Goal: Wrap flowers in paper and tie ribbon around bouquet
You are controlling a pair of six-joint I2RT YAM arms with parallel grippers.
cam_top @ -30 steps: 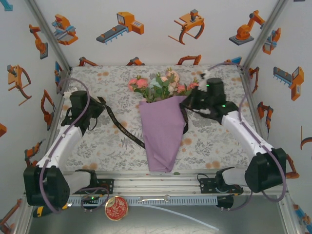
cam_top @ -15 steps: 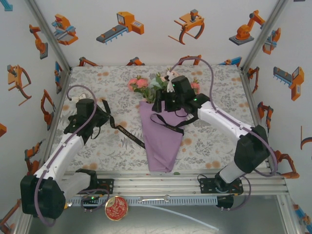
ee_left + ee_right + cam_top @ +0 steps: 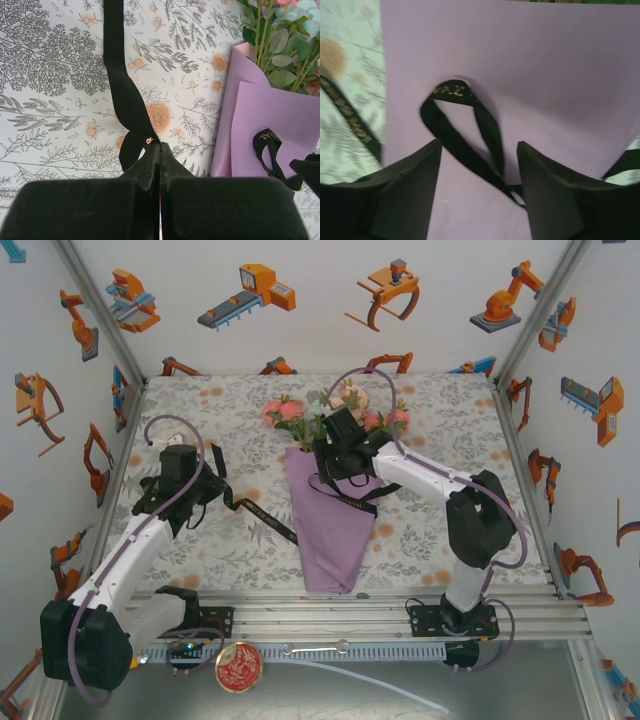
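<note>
The bouquet (image 3: 333, 525) lies mid-table, its lilac paper (image 3: 280, 117) cone pointing towards the arms, and the pink and cream flowers (image 3: 335, 408) show at the far, wide end. A black ribbon (image 3: 265, 520) runs from my left gripper (image 3: 212, 490) across the cloth to the cone and lies looped on the paper (image 3: 545, 75). In the left wrist view my left gripper (image 3: 160, 147) is shut on the ribbon (image 3: 122, 95). My right gripper (image 3: 323, 467) hangs over the cone's upper part. It stands open (image 3: 479, 145), fingers either side of the ribbon loop (image 3: 452, 91), gripping nothing.
A floral tablecloth (image 3: 430, 410) covers the table, with printed walls close on three sides. An aluminium rail (image 3: 330, 615) runs along the near edge, with a round red-and-gold disc (image 3: 238, 667) below it. The right arm's elbow (image 3: 480, 525) stands right of the cone.
My right arm has swung left from beside the cone to over its upper part, and its jaws have opened. The left arm shifted slightly, still shut on the ribbon.
</note>
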